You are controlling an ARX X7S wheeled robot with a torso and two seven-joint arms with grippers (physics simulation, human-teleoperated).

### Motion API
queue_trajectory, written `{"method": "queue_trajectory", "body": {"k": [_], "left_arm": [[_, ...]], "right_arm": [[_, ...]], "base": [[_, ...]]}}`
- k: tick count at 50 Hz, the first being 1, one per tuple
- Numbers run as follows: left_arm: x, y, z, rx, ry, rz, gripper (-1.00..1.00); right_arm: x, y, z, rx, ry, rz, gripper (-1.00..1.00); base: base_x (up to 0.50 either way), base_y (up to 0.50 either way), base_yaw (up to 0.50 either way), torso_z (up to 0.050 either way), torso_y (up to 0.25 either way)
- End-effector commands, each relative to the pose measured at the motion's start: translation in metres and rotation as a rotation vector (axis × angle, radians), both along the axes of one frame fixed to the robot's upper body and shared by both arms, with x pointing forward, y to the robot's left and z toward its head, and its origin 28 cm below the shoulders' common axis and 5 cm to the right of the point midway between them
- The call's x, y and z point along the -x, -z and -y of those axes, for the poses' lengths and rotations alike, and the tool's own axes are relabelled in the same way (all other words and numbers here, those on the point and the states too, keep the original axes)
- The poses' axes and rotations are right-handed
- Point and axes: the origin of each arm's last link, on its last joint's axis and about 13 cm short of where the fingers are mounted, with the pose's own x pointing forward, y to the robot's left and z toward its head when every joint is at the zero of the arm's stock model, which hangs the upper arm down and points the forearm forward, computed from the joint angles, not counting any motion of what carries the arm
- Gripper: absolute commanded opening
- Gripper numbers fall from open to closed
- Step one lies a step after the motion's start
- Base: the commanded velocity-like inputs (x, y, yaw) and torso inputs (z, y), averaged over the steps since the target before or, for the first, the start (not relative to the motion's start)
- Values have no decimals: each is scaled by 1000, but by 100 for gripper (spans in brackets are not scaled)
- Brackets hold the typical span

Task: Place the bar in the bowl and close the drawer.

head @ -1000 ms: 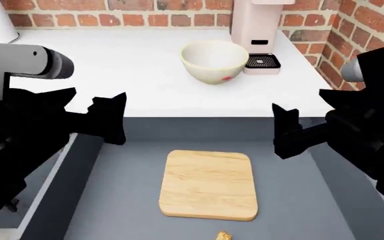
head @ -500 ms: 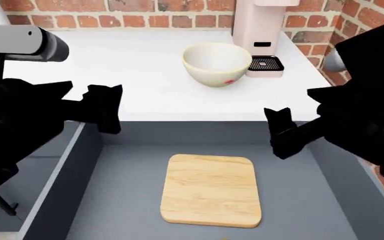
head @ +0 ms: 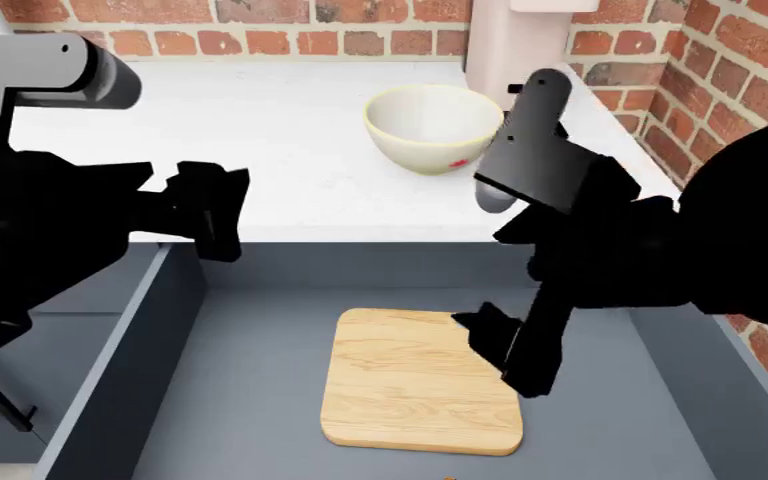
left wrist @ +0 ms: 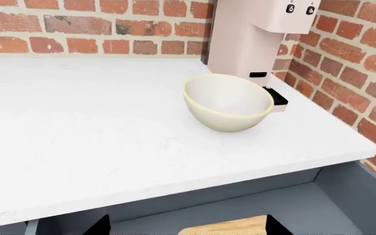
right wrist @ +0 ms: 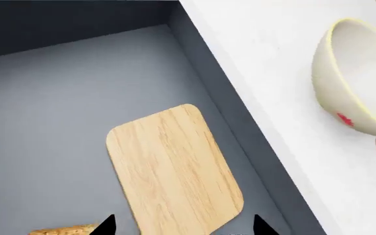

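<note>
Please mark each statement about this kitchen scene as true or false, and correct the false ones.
1. The bowl is empty. True.
2. The bar lies on the cutting board. False: it lies on the drawer floor, beside the board.
3. The drawer is open. True.
4. The right gripper holds the bar. False: it hangs above the cutting board, holding nothing.
5. The bowl stands inside the drawer. False: it stands on the white countertop, next to the pink coffee machine.

No readable text; the pink machine [left wrist: 253, 34] bears two small dark button icons
</note>
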Motion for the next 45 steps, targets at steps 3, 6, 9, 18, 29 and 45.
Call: {"method": "queue_trajectory", "body": {"k": [3, 6, 9, 18, 29, 45], "left_arm": [[-4, 2, -1, -4, 2, -21, 100], [-4, 2, -1, -7, 2, -22, 100], [-5, 3, -1, -9, 2, -26, 100], [-5, 5, -1, -13, 4, -33, 100], [-4, 10, -1, -14, 10, -42, 100], [-7, 14, -3, -10, 6, -54, 100]], "right_arm": [[-17, 15, -19, 133, -152, -94, 100], [-18, 22, -23, 142, -192, -96, 100], [-19, 28, -28, 160, -232, -85, 100], [-22, 52, -39, 252, -361, -99, 100], [-31, 84, -45, 320, -419, -11, 100], [-13, 105, -55, 353, -536, 8, 100]], "base": [[0, 0, 0, 0, 0], [0, 0, 0, 0, 0], [0, 0, 0, 0, 0], [0, 0, 0, 0, 0], [0, 0, 0, 0, 0], [0, 0, 0, 0, 0]]}}
